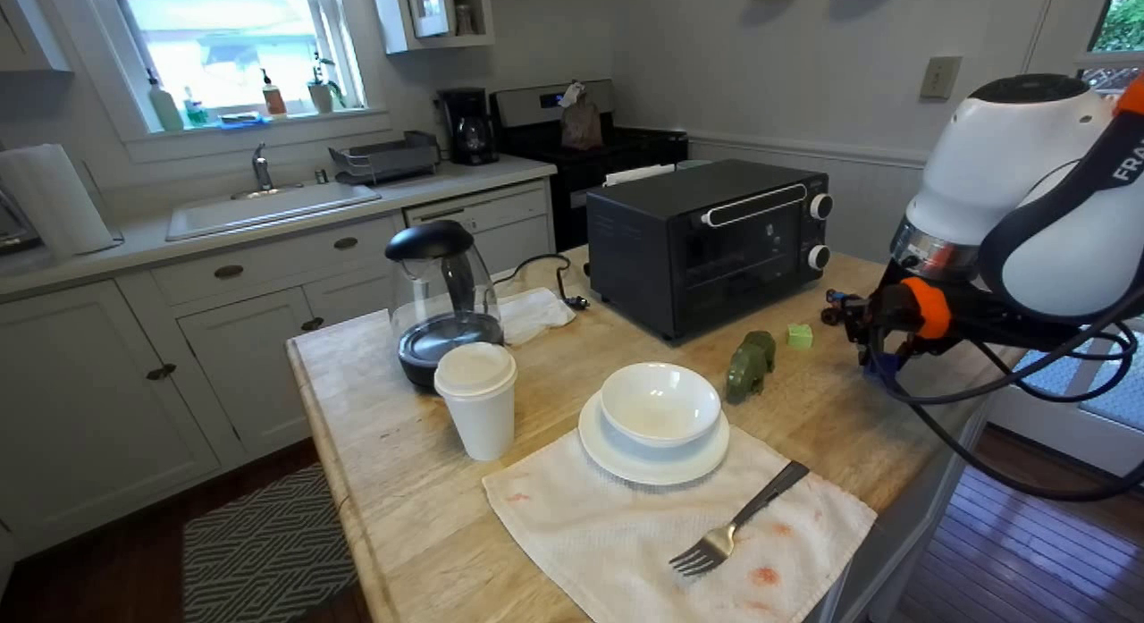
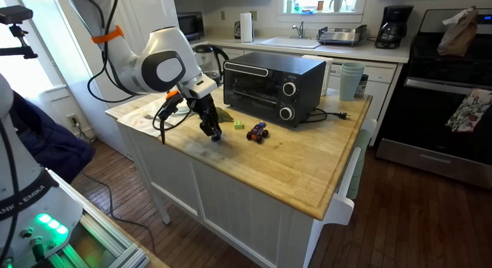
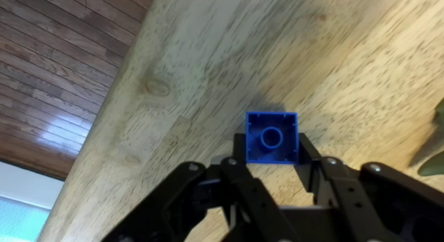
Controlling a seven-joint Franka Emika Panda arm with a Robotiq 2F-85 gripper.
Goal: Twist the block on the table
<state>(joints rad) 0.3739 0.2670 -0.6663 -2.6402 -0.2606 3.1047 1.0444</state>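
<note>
The small bright blue block sits between my fingertips in the wrist view, its open hollow underside with a round tube facing the camera. My gripper is shut on it, a black finger pressed to each of two opposite sides. In an exterior view the block shows below the gripper tips, very near the wooden table top. The block also shows as a blue patch under the gripper in an exterior view, partly hidden by fingers and cables. I cannot tell whether it touches the table.
A light green block, a green animal-like figure and a toy truck stand near the gripper. The black toaster oven is behind. A bowl on a plate, fork, white cup and kettle are farther along.
</note>
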